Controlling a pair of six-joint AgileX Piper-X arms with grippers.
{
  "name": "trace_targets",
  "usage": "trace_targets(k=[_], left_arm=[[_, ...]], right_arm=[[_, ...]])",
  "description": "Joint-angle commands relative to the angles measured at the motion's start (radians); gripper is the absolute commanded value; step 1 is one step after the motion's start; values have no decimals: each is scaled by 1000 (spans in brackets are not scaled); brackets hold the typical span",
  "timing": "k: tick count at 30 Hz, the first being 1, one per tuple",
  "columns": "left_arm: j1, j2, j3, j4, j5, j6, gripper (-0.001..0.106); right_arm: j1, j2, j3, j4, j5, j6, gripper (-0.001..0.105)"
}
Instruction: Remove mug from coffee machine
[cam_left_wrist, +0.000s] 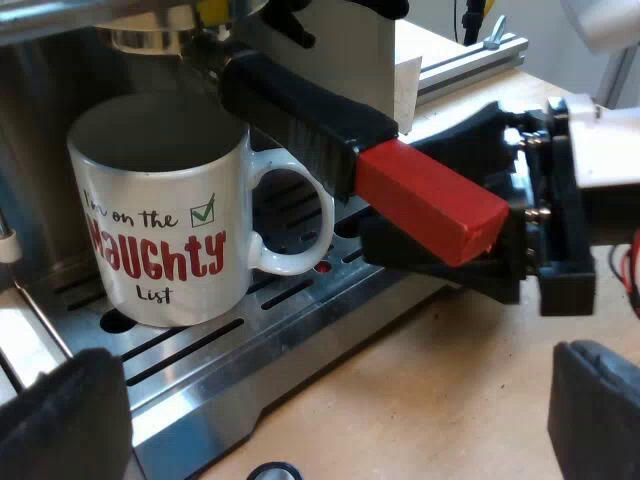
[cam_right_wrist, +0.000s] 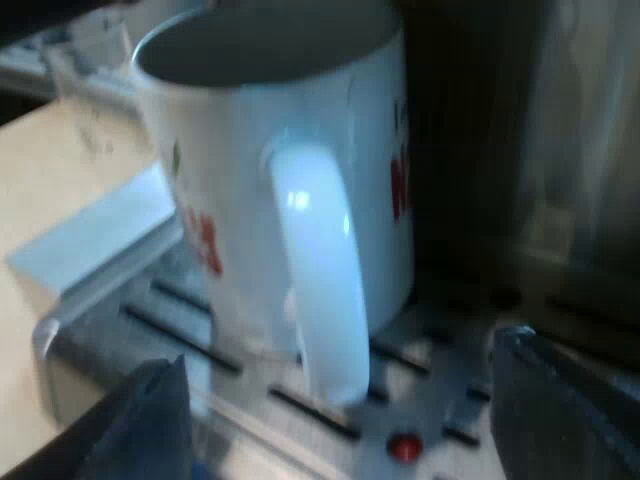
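Mug (cam_left_wrist: 160, 220) is upright on the coffee machine's (cam_left_wrist: 30, 140) drip tray (cam_left_wrist: 250, 345), base flat on the slotted grate, directly under the metal holder (cam_left_wrist: 150, 38) locked into the machine's front. It is a white mug with red and black lettering and a green check mark. The mug handle (cam_right_wrist: 320, 280) points outward, away from the machine body.

The holder's dark handle (cam_left_wrist: 300, 110) runs out above the mug handle. Its red end (cam_left_wrist: 430, 200) pokes past the tray's outer edge.

Right gripper (cam_right_wrist: 340, 355): fingers apart, short of the mug handle and pointed at it, with the loop not yet between them. No contact that I can see, and they aren't closed on it. In the left wrist view the gripper sits low, just beneath the red end, tips over the tray's edge and aimed at the mug handle. It is near the handle but apart from it.

Left gripper (cam_left_wrist: 340, 355): fingers wide apart, gripping nothing. It hovers over the tray's outer edge and the wooden table (cam_left_wrist: 450, 400), well apart from the mug.

There is a small red dot (cam_right_wrist: 403, 447) on the grate by the foot of the mug handle. An aluminium rail (cam_left_wrist: 470, 60) lies on the table beyond the machine.
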Motion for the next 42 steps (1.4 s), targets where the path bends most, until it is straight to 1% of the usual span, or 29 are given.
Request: trace_targets(k=[1, 3, 5, 6, 8, 11, 13, 18, 24, 26, 27, 29, 31, 32, 37, 39, 42], left_arm=[[-5, 1, -4, -17, 8, -9, 86], [-5, 1, -4, -17, 8, -9, 86], [-5, 1, -4, -17, 8, -9, 86], [-5, 1, -4, -17, 8, -9, 86], [-5, 1, -4, -17, 14, -9, 86], [-5, 1, -4, -17, 13, -9, 86], [-5, 1, -4, -17, 13, -9, 86], [-5, 1, -4, -17, 13, -9, 86], [-5, 1, -4, -17, 13, -9, 86], [-5, 1, -4, -17, 13, -9, 86], [-5, 1, -4, -17, 13, -9, 86], [-5, 1, -4, -17, 13, -9, 86], [-5, 1, -4, -17, 13, -9, 86], [-5, 1, -4, -17, 13, -9, 86], [-5, 1, -4, -17, 13, -9, 86], [-5, 1, -4, -17, 13, -9, 86], [-5, 1, -4, -17, 13, -9, 86]], right_arm=[[0, 19, -43, -24, 1, 5, 64], [0, 37, -71, -24, 1, 4, 64], [0, 65, -121, 3, 8, 13, 64], [0, 66, -128, 12, 9, 13, 64], [0, 79, -168, 89, 9, 13, 64], [0, 93, -205, 137, 9, 17, 64], [0, 99, -217, 147, 9, 36, 64], [0, 121, -234, 147, -1, 58, 64], [0, 123, -234, 150, -1, 60, 57], [0, 124, -234, 150, 2, 60, 36], [0, 124, -234, 150, 3, 60, 33], [0, 124, -234, 150, 2, 60, 15], [0, 124, -234, 150, 2, 60, 6], [0, 124, -234, 150, 2, 58, 0], [0, 119, -234, 152, 2, 56, 0], [4, 107, -234, 173, 2, 56, 0], [9, 70, -234, 253, 6, 52, 0]])
